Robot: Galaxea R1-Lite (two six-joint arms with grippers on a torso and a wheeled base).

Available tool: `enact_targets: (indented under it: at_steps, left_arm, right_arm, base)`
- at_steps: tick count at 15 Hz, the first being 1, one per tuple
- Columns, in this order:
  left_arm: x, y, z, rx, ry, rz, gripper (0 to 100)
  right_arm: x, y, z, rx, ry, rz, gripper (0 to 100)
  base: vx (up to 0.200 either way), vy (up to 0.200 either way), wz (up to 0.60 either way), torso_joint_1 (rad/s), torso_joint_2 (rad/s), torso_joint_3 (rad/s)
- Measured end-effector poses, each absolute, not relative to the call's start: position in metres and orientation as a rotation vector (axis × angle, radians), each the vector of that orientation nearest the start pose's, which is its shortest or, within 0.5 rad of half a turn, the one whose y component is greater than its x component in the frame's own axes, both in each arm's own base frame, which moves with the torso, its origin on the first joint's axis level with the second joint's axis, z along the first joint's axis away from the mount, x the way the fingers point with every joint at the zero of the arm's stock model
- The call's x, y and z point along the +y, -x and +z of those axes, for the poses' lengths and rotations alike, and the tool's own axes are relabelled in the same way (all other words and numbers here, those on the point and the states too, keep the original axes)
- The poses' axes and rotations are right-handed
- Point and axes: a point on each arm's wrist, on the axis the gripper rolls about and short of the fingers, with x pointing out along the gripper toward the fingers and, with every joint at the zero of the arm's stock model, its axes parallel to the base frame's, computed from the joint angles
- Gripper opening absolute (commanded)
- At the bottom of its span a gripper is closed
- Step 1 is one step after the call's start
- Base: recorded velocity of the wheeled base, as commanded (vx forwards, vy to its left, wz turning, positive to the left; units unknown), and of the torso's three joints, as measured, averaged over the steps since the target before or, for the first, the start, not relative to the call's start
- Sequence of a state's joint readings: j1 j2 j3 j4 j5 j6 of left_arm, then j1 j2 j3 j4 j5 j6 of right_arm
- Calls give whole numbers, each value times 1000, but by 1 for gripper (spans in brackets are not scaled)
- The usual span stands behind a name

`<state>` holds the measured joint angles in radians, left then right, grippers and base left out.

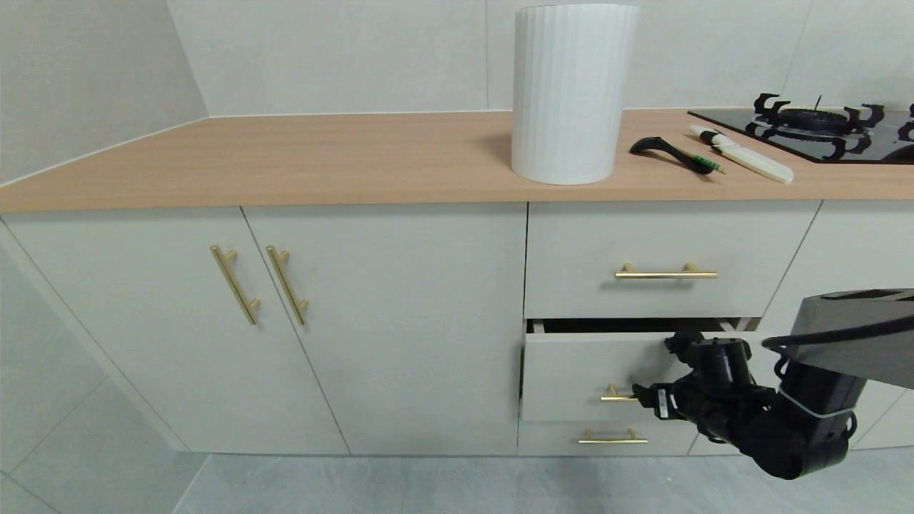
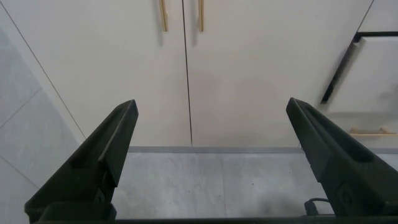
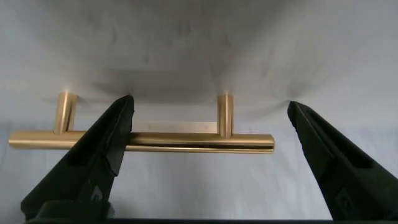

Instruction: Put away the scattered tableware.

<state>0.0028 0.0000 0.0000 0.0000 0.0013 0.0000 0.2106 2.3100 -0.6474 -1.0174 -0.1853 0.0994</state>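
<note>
As framed at the cabinet front: right gripper (image 3: 209, 112) with jaws spread wide, straddling the brass bar handle (image 3: 186, 142) of the pale grey middle drawer (image 1: 571, 371), itself slightly ajar. Handle long axis level, crossing the jaw gap squarely, at or just ahead of the fingertips; contact not discernible. Hence, by judgement, a move off the bar and up to the drawer's top edge, to open it wider.

Left gripper (image 2: 212, 106) likewise spread, holding nothing, low before the two cupboard doors (image 2: 186, 62), well apart from the drawer.

Black ladle-like utensil (image 1: 671, 153) and white knife-like utensil (image 1: 746, 158) on the wooden countertop (image 1: 285, 157) toward its right end, between white ribbed cylinder (image 1: 571, 93) and black hob (image 1: 821, 135).

Small white label (image 1: 664, 403) on the right wrist, print too small to read.
</note>
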Motion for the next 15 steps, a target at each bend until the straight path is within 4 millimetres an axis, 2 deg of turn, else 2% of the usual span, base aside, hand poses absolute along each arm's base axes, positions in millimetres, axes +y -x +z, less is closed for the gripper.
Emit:
enact_targets:
  at_steps: [5,8,10,12,15]
  left_arm:
    - [0,23,75,0,0,4,100]
    - [0,23,75,0,0,4,100]
    - [0,23,75,0,0,4,100]
    - [0,23,75,0,0,4,100]
    - [0,23,75,0,0,4,100]
  right_arm:
    - [71,-291,67,704,27,99,100]
    - [80,-273,109,605,9,159,100]
    - [82,-274,121,508,-11,167,100]
    - [84,-277,122,455,-18,157,100]
    - [87,-293,104,395,-19,114,100]
  base:
    - [0,0,0,0,0,0]
    - [0,0,0,0,0,0]
    - [0,0,0,0,0,0]
    - [0,0,0,0,0,0]
    - [0,0,0,0,0,0]
